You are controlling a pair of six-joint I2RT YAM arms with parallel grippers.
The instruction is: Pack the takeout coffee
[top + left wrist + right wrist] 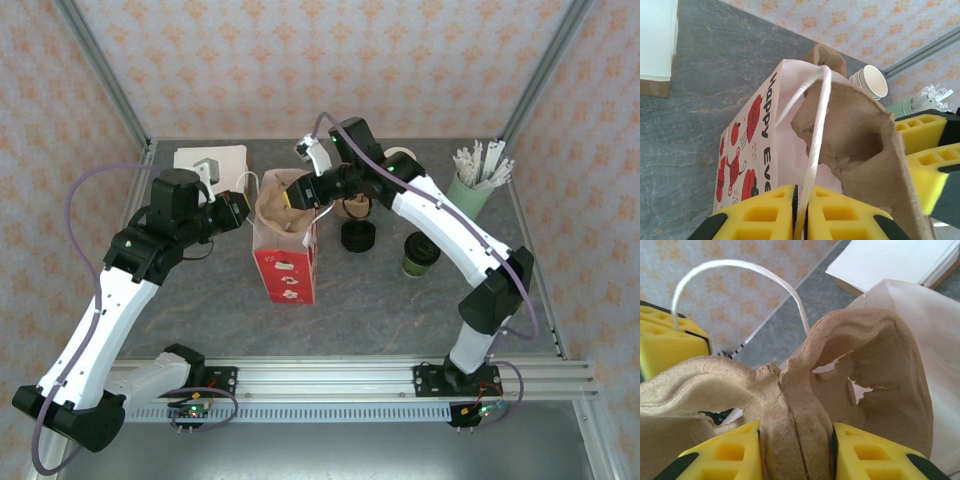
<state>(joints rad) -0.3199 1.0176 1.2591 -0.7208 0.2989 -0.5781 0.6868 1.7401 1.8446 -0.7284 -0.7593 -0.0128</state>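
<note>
The takeout coffee (421, 253), a dark green cup with a black lid, stands on the table right of the bag, apart from both grippers. A red-and-white paper bag (286, 268) (747, 145) stands upright in the middle. My left gripper (243, 210) (802, 197) is shut on the bag's white handle (815, 125) (740, 267). My right gripper (303, 193) (796, 440) is shut on the middle ridge of a brown pulp cup carrier (280, 208) (855, 140) (865, 365), which sits tilted in the bag's mouth.
A loose black lid (358, 236) lies beside the bag. Stacked lidless cups (871, 82) lie behind it. A pale green holder of white sticks (477, 178) stands at the back right, and a white flat stack (210, 160) (900, 260) at the back left.
</note>
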